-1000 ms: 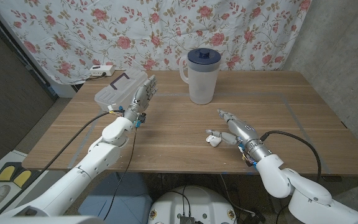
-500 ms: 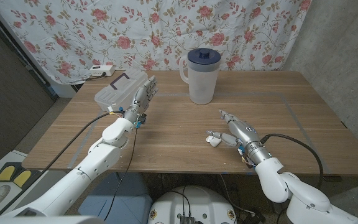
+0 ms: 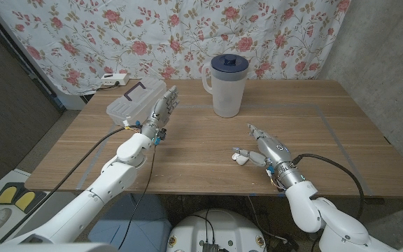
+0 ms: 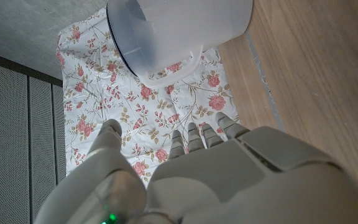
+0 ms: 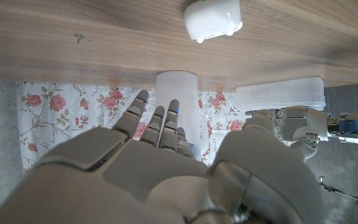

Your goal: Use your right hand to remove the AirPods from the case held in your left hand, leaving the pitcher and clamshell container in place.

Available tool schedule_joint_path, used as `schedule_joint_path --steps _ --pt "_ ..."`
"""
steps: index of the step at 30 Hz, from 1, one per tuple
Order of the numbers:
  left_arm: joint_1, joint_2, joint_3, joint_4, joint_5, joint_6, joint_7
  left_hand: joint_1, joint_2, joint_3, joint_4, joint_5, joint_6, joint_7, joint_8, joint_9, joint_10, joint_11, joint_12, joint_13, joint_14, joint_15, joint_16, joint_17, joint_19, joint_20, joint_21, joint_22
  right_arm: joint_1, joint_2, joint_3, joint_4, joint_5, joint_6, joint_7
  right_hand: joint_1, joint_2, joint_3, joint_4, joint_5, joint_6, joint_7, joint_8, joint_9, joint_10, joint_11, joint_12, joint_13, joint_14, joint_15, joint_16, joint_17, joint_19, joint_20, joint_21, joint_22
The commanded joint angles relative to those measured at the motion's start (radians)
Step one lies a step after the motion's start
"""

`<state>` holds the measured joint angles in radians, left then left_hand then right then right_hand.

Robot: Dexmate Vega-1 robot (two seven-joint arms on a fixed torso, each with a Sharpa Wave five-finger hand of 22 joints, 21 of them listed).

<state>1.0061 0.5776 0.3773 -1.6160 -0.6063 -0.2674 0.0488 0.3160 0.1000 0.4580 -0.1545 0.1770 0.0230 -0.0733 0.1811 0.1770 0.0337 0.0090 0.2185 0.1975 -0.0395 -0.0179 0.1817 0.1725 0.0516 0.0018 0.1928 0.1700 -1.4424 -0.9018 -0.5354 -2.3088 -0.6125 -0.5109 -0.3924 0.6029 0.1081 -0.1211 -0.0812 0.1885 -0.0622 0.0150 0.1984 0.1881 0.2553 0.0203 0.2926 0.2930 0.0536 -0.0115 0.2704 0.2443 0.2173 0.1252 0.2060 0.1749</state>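
A translucent plastic pitcher with a dark blue lid (image 3: 227, 85) stands at the back middle of the wooden table (image 3: 201, 150). A clear plastic clamshell container (image 3: 136, 101) lies to its left, at the table's back left. A small white rounded earbud case (image 3: 241, 158) lies on the table right of centre, well in front of the pitcher.
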Motion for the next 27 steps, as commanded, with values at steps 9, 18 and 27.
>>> schedule_joint_path --steps 9,18,27 --pt "0.007 -0.009 0.009 0.0 0.005 0.002 0.003 0.014 0.003 0.008 -0.001 0.0 -0.002 0.0 0.004 0.002 -0.002 0.001 -0.002 0.003 -0.008 0.004 -0.001 0.001 -0.001 0.002 -0.001 0.005 0.003 0.01 -0.029 -0.018 -0.042 -0.085 0.047 0.005 -0.003 0.008 -0.013 0.0 -0.037 0.004 -0.009 0.006 -0.017 0.011 0.015 0.025 -0.024 0.011 -0.002 0.012 -0.016 0.009 -0.008 0.002" --pt "0.009 -0.01 0.011 0.0 0.009 0.0 0.004 0.015 0.003 0.008 -0.001 0.0 -0.004 -0.001 0.003 0.002 -0.002 0.0 -0.002 0.003 -0.009 0.005 -0.002 0.001 -0.002 0.003 -0.001 0.005 0.008 0.012 -0.04 -0.024 -0.059 -0.119 0.068 0.029 0.002 0.021 -0.028 0.001 -0.05 0.005 -0.008 0.007 -0.005 0.006 0.035 0.045 -0.023 0.012 -0.003 0.018 -0.023 0.008 -0.01 0.002" --pt "0.01 -0.01 0.011 -0.002 0.009 0.003 0.007 0.017 0.003 0.008 -0.001 0.0 -0.004 -0.002 0.003 0.002 -0.001 0.001 -0.001 0.003 -0.009 0.004 -0.001 0.001 -0.002 0.002 0.0 0.005 0.022 0.022 -0.066 -0.022 -0.086 -0.148 0.093 0.038 0.003 0.027 -0.034 -0.001 -0.065 0.002 -0.01 0.007 0.001 0.005 0.049 0.06 -0.026 0.014 -0.004 0.022 -0.028 0.008 -0.011 0.002"
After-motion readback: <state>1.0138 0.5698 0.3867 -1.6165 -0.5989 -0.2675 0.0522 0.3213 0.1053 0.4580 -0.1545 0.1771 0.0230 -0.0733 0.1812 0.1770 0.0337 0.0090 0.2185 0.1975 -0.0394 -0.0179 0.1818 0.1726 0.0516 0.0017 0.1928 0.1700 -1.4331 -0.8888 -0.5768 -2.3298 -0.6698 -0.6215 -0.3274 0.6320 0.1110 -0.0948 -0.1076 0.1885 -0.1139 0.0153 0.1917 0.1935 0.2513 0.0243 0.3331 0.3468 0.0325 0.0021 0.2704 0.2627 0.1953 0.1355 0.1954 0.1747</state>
